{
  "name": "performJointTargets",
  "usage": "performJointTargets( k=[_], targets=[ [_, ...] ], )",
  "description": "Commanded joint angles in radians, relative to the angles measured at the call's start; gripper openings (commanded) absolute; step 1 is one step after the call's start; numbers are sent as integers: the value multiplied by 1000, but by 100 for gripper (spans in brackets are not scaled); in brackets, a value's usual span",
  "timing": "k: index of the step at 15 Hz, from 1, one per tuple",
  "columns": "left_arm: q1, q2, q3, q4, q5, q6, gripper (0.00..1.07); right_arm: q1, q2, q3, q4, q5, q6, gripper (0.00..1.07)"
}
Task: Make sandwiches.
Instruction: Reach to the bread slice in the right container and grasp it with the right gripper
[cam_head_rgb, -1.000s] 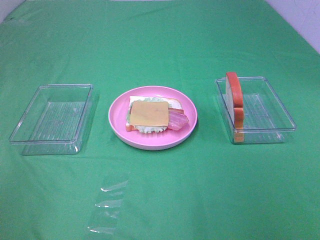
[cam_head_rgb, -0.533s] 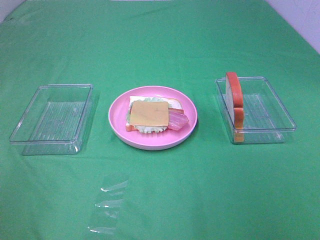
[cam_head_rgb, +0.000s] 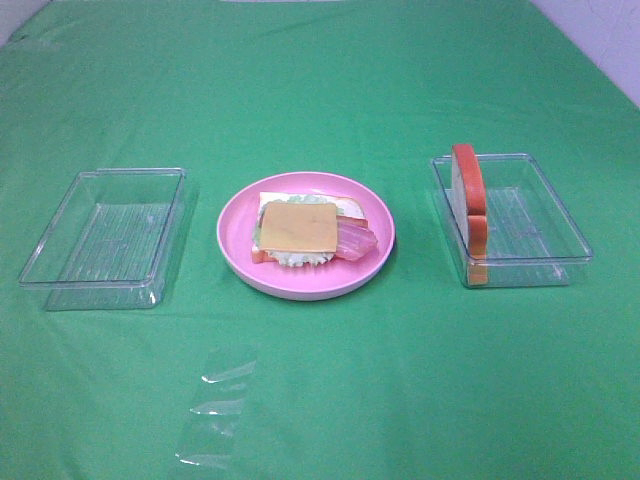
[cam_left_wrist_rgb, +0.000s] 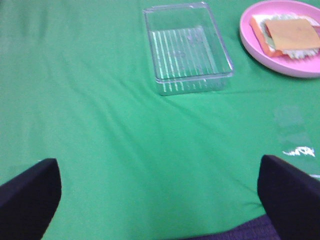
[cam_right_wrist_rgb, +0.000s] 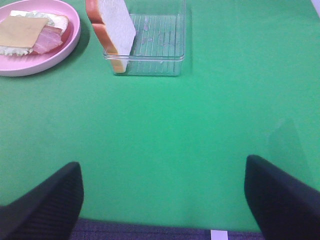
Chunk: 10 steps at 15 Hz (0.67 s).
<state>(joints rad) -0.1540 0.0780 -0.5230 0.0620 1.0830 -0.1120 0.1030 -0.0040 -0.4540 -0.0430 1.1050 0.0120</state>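
An open sandwich stack (cam_head_rgb: 298, 228) lies on a pink round plate (cam_head_rgb: 300, 285) at the table's middle: white bread at the bottom, pale lettuce, bacon sticking out to the right, yellow cheese on top. It also shows in the left wrist view (cam_left_wrist_rgb: 290, 35) and the right wrist view (cam_right_wrist_rgb: 22, 31). One more bread slice (cam_head_rgb: 468, 195) stands upright against the left wall of the right clear box (cam_head_rgb: 540, 220). Neither gripper shows in the exterior high view. My left gripper (cam_left_wrist_rgb: 160, 200) and right gripper (cam_right_wrist_rgb: 165, 200) are open and empty, near the table's front edge, far from the food.
An empty clear box (cam_head_rgb: 105, 235) stands left of the plate. A clear plastic film piece (cam_head_rgb: 215, 420) lies on the green cloth at the front, left of centre. The cloth covers the whole table.
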Motion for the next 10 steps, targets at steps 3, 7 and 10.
performJointTargets(
  k=[3,7,10],
  targets=[
    [159,-105,3,-3,-7,1,100,-2,33,-31,-3,-84,2,84],
    [161,-103,4,-5,-4,1,100,-2,414,-39,-30,-415,66,84],
    [161,-103,4,-5,-4,1,100,-2,722,-55,-30,-589,75,84]
  ],
)
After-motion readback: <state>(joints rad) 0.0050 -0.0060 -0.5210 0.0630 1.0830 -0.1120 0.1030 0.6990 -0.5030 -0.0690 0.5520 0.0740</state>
